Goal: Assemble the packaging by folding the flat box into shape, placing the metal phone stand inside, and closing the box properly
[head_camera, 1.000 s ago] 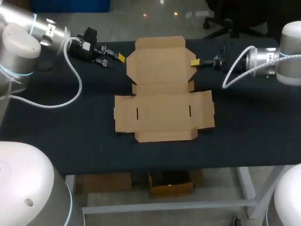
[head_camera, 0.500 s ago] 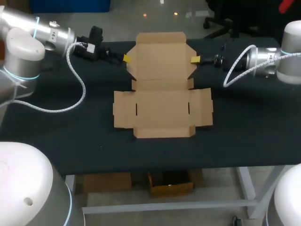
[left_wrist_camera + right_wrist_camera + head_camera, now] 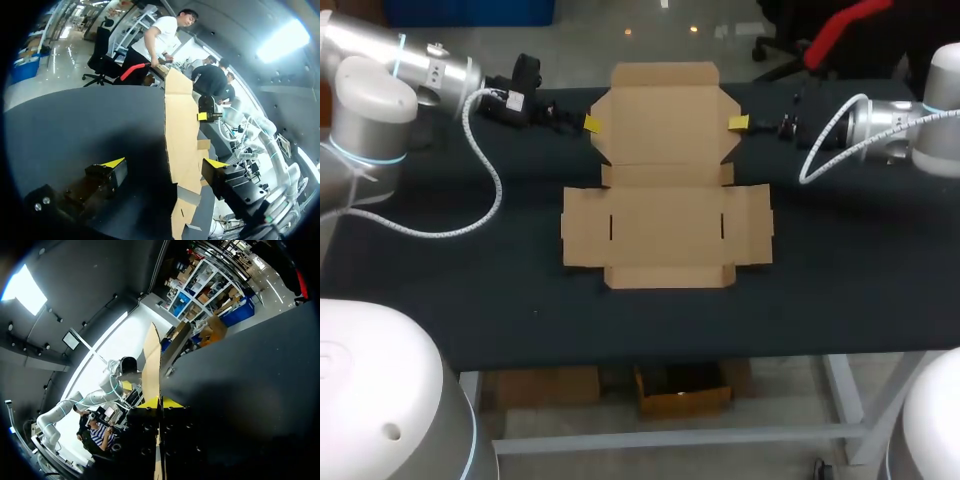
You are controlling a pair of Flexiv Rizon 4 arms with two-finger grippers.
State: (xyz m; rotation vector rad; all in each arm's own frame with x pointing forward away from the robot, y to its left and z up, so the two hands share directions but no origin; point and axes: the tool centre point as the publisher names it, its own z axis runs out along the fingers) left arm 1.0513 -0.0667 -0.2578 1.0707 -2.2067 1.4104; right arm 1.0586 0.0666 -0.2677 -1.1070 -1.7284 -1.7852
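- Two grippers sit at the far panel of the box, one at each side edge. The right gripper (image 3: 160,402) is pinched narrow. In its wrist view the cardboard runs edge-on between the two yellow tips, which meet it from both sides.
- The left gripper (image 3: 164,163) is spread wide. In its wrist view the panel's left edge stands between the fingers, nearer one of them, and only that side looks close to contact. I judge it is not yet gripping.
- The lid panel (image 3: 663,125) is the far section of the box, with angled flaps at its sides. From the head view I cannot tell whether it is raised off the worktop (image 3: 470,290) or lying on it.
- The flat box (image 3: 665,225) lies unfolded in the middle of the worktop. Its slotted base, two side wings and near strip all lie flat.
- The metal phone stand shows in none of the views.
- The step in hand looks like the first one, folding the box into shape, so the task is barely begun.
- The next move calls for the left gripper to close on its edge so that both sides rise together and the panel hinges at the crease. Nothing pins the base, so an uneven pull could skew or drag the sheet.
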